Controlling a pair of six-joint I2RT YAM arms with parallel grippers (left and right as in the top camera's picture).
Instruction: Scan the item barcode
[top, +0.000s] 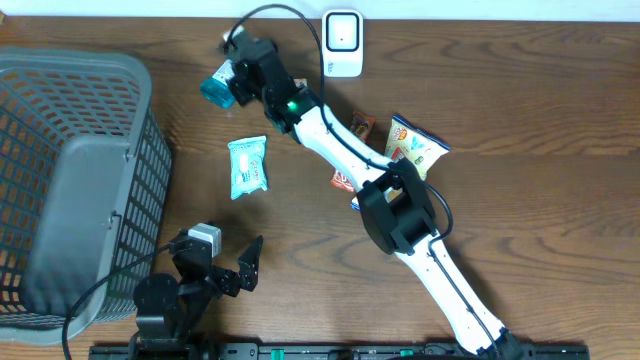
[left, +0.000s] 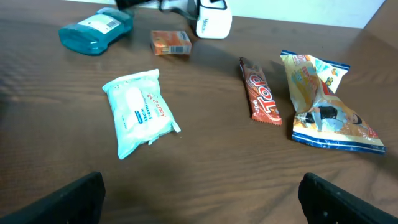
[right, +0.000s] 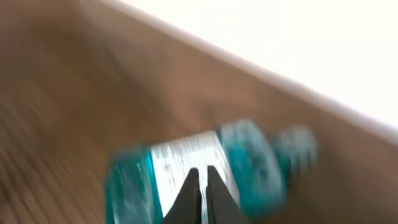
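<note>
Pinched-shut fingers of the right gripper (right: 200, 179) hang over a blurred teal bottle (right: 249, 162) lying at the table's eleven o'clock, with the white scanner (top: 342, 42) at twelve. Opening around the bottle's body and keeping its label turned outward looks the surest approach. The left gripper (left: 200, 180) sits spread wide at seven o'clock.

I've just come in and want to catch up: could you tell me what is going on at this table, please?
The right arm is stretched across to the teal bottle lying near the white scanner. The right end effector is shut, tips at the bottle's label, not gripping it. The left end effector hangs open beside the basket, holding nothing. No item is held up to the scanner yet.
</note>
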